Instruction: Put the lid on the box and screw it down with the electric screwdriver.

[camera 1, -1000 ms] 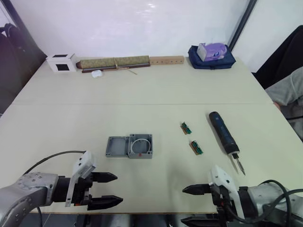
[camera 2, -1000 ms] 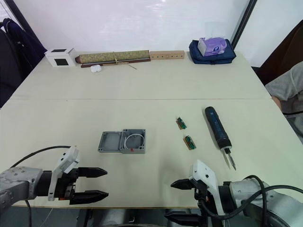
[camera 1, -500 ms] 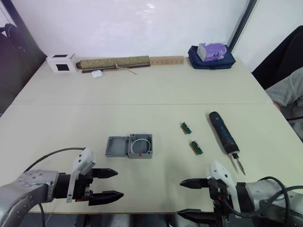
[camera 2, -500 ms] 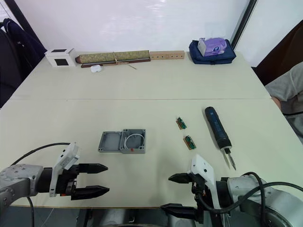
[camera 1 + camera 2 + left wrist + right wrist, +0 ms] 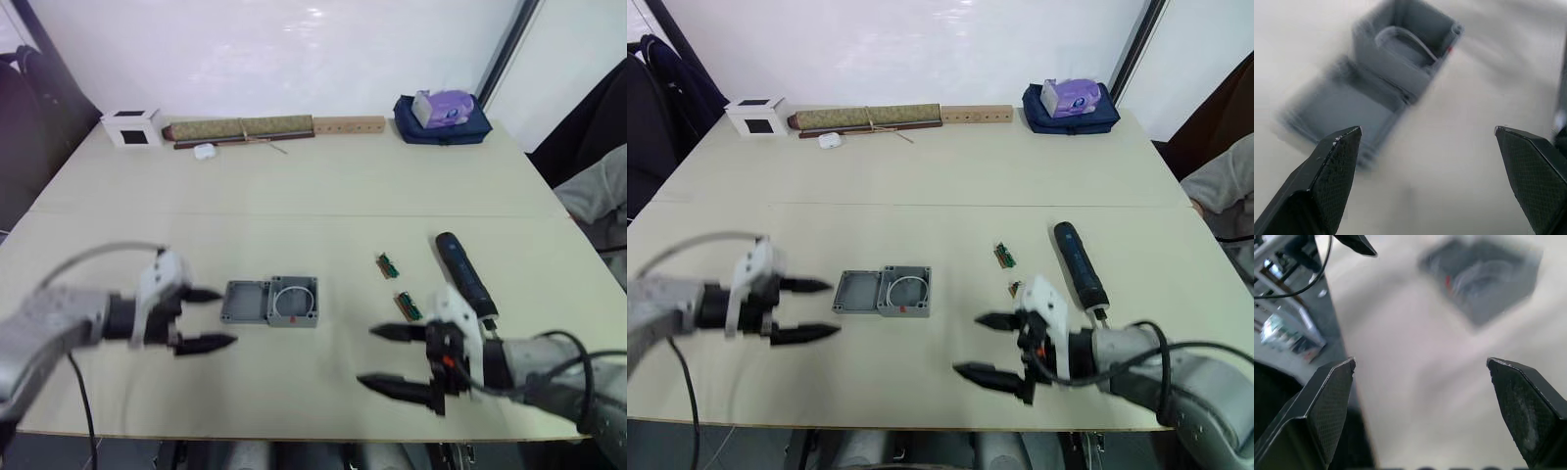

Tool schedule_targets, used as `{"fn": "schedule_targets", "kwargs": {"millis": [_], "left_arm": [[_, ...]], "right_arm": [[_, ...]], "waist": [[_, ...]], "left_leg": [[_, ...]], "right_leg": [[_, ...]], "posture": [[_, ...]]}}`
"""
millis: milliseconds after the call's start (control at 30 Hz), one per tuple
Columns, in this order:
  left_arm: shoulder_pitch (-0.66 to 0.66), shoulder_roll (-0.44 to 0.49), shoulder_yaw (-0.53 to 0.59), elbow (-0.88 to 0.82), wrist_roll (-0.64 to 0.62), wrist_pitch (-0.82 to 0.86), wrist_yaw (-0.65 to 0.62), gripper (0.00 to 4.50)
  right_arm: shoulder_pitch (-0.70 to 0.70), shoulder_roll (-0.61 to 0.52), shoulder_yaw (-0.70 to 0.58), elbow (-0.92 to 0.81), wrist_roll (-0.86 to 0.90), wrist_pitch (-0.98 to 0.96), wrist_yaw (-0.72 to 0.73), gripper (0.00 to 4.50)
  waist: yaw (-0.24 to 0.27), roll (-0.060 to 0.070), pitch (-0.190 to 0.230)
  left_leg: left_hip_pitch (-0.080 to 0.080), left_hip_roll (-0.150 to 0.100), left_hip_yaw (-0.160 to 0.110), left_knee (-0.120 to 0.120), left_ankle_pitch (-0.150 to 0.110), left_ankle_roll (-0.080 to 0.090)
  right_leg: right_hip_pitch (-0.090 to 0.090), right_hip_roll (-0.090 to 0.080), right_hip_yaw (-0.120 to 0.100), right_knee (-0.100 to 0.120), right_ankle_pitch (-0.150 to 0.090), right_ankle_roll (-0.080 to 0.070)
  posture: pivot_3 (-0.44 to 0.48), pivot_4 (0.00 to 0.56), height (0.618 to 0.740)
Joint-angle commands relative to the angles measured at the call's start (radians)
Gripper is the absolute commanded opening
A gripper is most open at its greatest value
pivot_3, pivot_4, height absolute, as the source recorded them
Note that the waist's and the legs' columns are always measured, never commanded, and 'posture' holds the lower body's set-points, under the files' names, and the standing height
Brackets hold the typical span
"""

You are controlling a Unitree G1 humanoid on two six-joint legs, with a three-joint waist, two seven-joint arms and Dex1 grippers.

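Left gripper (image 5: 203,319) spread wide, empty, over the table (image 5: 323,186). Lid (image 5: 244,302) just beyond its fingertips, touching the box (image 5: 292,302) on the far side. Right gripper (image 5: 390,359) also spread, empty; box off to its left, screwdriver (image 5: 464,275) just past it on its right.

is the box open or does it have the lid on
Open: the box shows its whitish ring inside, and the lid lies flat beside it.

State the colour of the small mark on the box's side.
Red; the mark on the box shows best in the right eye view.
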Motion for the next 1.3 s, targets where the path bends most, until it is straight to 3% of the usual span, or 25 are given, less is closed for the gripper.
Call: {"fn": "schedule_targets", "kwargs": {"millis": [33, 167, 367, 500, 700, 1067, 1167, 1300], "left_arm": [[-0.317, -0.010, -0.244, 0.067, 0.179, -0.057, -0.143, 4.46], [-0.532, -0.098, -0.424, 0.143, 0.307, -0.102, -0.228, 4.46], [-0.621, -0.238, -0.596, 0.182, 0.417, -0.196, -0.332, 4.46], [-0.607, -0.296, -0.670, 0.161, 0.470, -0.200, -0.351, 4.46], [-0.550, -0.277, -0.722, 0.124, 0.564, -0.235, -0.357, 4.46], [-0.520, -0.332, -0.730, 0.139, 0.638, -0.200, -0.328, 4.46], [-0.507, -0.346, -0.734, 0.143, 0.649, -0.188, -0.317, 3.80], [-0.479, -0.339, -0.744, 0.156, 0.677, -0.212, -0.313, 2.31]], "right_arm": [[-0.119, -0.005, 0.041, -0.040, 0.034, 0.027, -0.044, 4.50], [-0.191, -0.001, 0.063, -0.044, 0.048, 0.053, -0.097, 4.50], [-0.219, 0.003, 0.096, -0.081, 0.048, 0.075, -0.169, 4.50], [-0.124, 0.034, 0.123, -0.139, 0.001, 0.058, -0.248, 4.50], [-0.034, 0.071, 0.151, -0.172, -0.057, 0.028, -0.297, 4.50], [-0.025, 0.075, 0.152, -0.174, -0.078, 0.020, -0.304, 4.50], [-0.053, 0.081, 0.154, -0.165, -0.066, 0.030, -0.314, 4.50], [-0.083, 0.092, 0.152, -0.151, -0.050, 0.039, -0.331, 4.50]], "waist": [[-0.001, 0.000, 0.000], [-0.005, 0.000, 0.000], [-0.003, 0.000, 0.001], [-0.002, 0.000, 0.000], [-0.009, 0.000, 0.001], [-0.004, 0.000, 0.000], [-0.005, 0.000, 0.000], [-0.004, 0.000, 0.000]], "left_leg": [[-0.001, -0.003, 0.000, 0.000, 0.000, 0.000], [-0.004, -0.003, 0.000, 0.000, 0.000, 0.000], [-0.005, -0.001, -0.001, 0.000, -0.002, 0.004], [-0.005, -0.001, -0.001, 0.001, -0.002, 0.004], [-0.004, -0.001, -0.002, 0.001, -0.002, 0.004], [-0.004, -0.002, -0.003, 0.002, -0.002, 0.004], [-0.003, -0.001, -0.003, 0.002, -0.002, 0.004], [-0.003, -0.001, -0.003, 0.002, -0.002, 0.004]], "right_leg": [[-0.001, 0.000, -0.001, -0.001, 0.000, 0.000], [-0.003, 0.001, -0.001, 0.000, 0.002, 0.004], [-0.007, 0.004, 0.000, 0.002, 0.002, 0.005], [-0.005, 0.003, 0.000, 0.002, 0.002, 0.005], [-0.006, 0.003, 0.001, 0.004, 0.002, 0.005], [-0.004, 0.002, 0.000, 0.005, 0.002, 0.005], [-0.004, 0.003, 0.000, 0.006, 0.002, 0.005], [-0.004, 0.003, 0.000, 0.006, 0.002, 0.005]], "posture": [[0.000, 0.150, 0.740], [0.000, 0.150, 0.740], [0.000, 0.150, 0.740], [0.000, 0.150, 0.740], [0.000, 0.150, 0.740], [0.000, 0.150, 0.740], [0.000, 0.150, 0.740], [0.000, 0.150, 0.740]]}}
